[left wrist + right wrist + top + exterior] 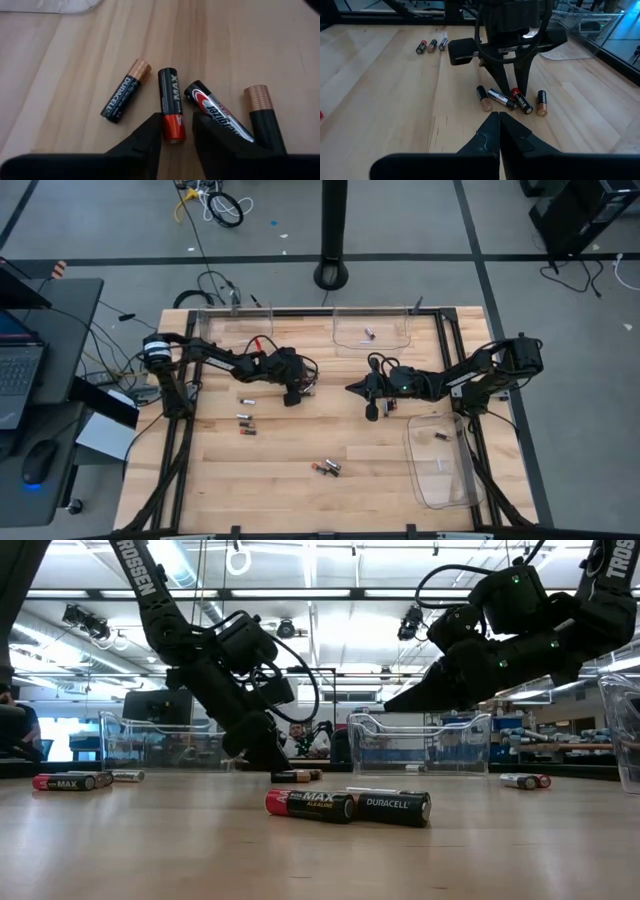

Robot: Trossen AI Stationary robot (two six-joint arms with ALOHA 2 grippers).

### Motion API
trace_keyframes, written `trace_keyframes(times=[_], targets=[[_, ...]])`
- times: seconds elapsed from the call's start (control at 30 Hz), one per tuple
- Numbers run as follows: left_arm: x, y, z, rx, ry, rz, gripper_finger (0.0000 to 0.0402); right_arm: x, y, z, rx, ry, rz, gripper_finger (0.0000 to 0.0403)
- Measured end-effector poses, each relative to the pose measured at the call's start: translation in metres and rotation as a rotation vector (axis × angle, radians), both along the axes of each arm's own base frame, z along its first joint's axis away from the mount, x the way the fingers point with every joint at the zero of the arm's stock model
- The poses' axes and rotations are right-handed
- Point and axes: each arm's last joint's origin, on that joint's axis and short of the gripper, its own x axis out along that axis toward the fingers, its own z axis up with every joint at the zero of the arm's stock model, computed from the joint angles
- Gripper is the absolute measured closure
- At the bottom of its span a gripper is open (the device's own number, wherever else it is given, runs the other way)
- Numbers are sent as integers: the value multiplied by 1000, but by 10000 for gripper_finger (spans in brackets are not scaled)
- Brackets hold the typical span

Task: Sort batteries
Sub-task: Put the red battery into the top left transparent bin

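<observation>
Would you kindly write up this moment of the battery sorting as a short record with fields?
Left gripper: down on the table, fingers either side of the red-and-black MAX battery, closing on it
Beside it: a Duracell battery, a silver-labelled battery and a copper-topped battery
Right gripper: shut, empty, off the table, facing that cluster
Trays: one far tray and right tray each hold one battery

A wooden table [290,490] is carrying loose batteries [246,424] toward its left side, another three [326,468] nearer the front edge, and clear trays [372,330] (two at the back edge, one [440,462] at the front right corner).
</observation>
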Motion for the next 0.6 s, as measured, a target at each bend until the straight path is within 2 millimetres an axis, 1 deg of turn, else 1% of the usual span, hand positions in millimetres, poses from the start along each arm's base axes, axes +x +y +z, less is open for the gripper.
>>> trace_keyframes(times=[0.2, 0.37, 0.47, 0.6], targets=[[0, 0, 0, 22, 1, -15, 348, 0, 0, 0, 0, 0, 0, 394], [0, 0, 3, 48, 1, 9, 351, 0, 0, 0, 0, 0, 0, 394], [-2, -1, 8, 61, 6, 19, 351, 0, 0, 0, 0, 0, 0, 394], [-2, -2, 22, 87, -27, 35, 351, 0, 0, 0, 0, 1, 0, 394]])
